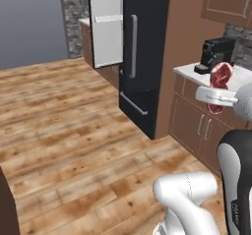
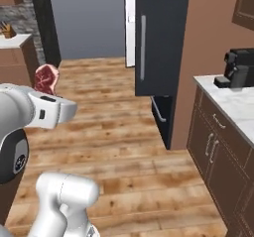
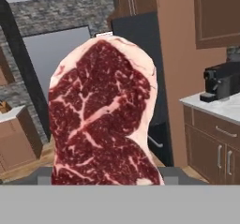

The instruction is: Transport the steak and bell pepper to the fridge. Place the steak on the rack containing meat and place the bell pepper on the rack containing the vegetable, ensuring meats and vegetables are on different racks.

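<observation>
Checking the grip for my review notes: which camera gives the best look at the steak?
The hand view: the steak stands upright close to the lens, marbling and pale fat edge plain. The left base view shows it small, sticking up above the gripper; the right base view shows just a small red piece above the arm.

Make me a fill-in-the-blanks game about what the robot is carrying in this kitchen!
1. The hand is holding up a raw ____.
2. The tall black fridge has its door ____.
3. The coffee machine sits on the ____ by the brown cabinets.
4. The floor is made of ____.

Missing words: steak; open; counter; wood.
</observation>
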Controlling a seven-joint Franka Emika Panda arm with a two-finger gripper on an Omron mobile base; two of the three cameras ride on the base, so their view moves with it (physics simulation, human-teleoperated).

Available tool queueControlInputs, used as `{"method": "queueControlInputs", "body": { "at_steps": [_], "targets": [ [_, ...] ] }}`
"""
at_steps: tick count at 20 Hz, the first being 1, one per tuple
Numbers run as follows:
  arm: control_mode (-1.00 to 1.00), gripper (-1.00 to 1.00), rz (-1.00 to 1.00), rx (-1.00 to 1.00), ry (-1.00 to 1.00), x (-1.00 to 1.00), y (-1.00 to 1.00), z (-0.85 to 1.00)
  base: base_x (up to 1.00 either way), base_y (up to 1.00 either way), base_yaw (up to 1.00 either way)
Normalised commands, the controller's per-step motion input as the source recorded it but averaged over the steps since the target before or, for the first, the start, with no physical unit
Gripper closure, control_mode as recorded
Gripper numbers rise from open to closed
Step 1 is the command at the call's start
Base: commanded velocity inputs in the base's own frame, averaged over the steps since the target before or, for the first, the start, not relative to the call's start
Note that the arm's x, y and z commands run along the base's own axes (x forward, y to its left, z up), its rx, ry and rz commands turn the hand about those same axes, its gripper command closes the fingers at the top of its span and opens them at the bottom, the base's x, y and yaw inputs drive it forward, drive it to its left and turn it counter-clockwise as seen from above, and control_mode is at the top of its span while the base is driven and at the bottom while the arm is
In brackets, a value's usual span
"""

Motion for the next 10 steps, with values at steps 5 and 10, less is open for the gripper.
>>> {"method": "queueControlInputs", "body": {
  "at_steps": [5,10],
  "targets": [
    [1.0,1.0,0.0,0.0,0.0,0.0,0.0,0.0,1.0,0.0,0.12],
    [1.0,1.0,0.0,0.0,0.0,0.0,0.0,0.0,1.0,0.0,0.09]
  ]
}}
